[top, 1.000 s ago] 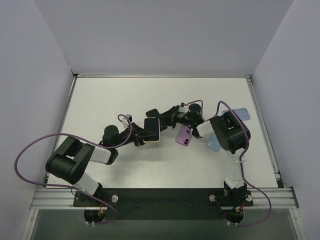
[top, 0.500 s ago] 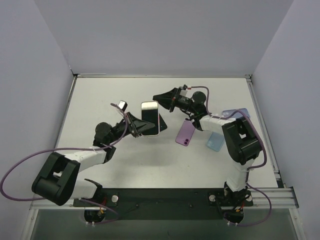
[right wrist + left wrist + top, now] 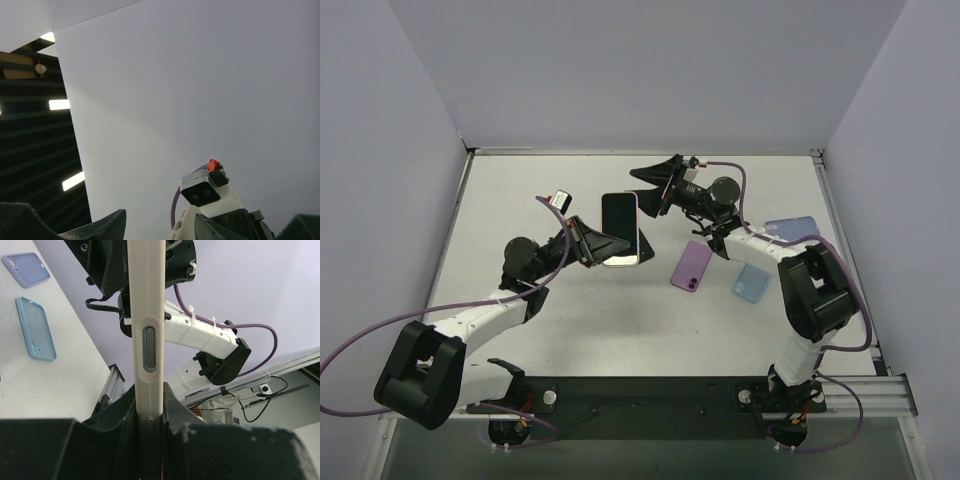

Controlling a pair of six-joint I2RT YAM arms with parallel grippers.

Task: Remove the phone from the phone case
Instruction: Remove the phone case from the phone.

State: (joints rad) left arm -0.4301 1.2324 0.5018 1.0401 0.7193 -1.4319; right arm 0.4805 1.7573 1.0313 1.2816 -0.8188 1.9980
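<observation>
Phone (image 3: 619, 225) in its case (image 3: 150, 315) pinched at near end by left end effector (image 3: 592, 243), long axis pointing away; right end effector (image 3: 642, 192), spread, empty, beside its far corner.

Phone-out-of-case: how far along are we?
Done: left gripper has the cased phone clamped edge-on, off the table. In hand: right gripper open beside its top corner, not gripping. Left: the cream case is still on it; separation not yet done.
</observation>
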